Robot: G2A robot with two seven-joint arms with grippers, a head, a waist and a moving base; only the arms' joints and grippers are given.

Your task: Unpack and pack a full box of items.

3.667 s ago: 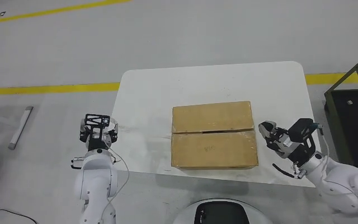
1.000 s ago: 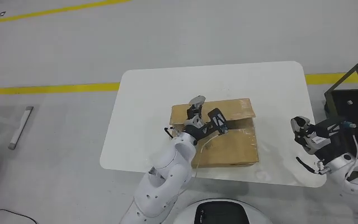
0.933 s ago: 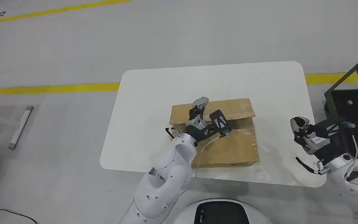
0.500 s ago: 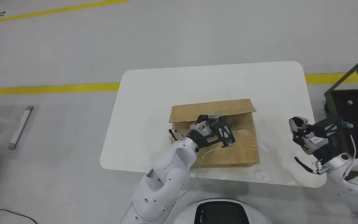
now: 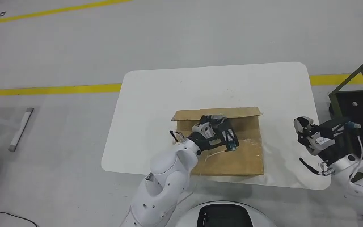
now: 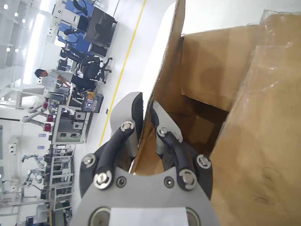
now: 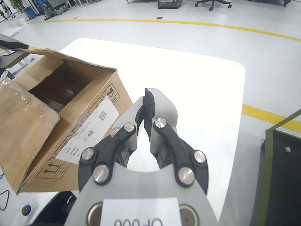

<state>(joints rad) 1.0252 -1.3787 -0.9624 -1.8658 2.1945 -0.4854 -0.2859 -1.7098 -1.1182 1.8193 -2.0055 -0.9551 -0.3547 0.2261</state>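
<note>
A brown cardboard box [image 5: 238, 156] stands on the white table [image 5: 170, 96]. Its far flap [image 5: 218, 112] stands raised, while the near flap [image 6: 265, 118], with clear tape on it, lies flat. My left gripper [image 6: 147, 109] is shut on the free edge of the raised flap [image 6: 174, 36], over the middle of the box [image 5: 218, 135]. In the right wrist view, the top of a jar [image 7: 67, 95] shows in the dark inside of the box [image 7: 77, 118]. My right gripper [image 7: 147, 109] is shut on nothing, off the box's right side near the table's edge [image 5: 306, 129].
A dark green cart [image 5: 346, 108] stands beside the table's right edge, close to my right arm. On the floor to the far left lies a grey bar [image 5: 20, 127]. Bare table top [image 7: 188, 83] stretches behind and to the left of the box.
My left arm came from the table's left side over the shut box, lifted the far flap open and closed on it. The right arm drew back to the right.
</note>
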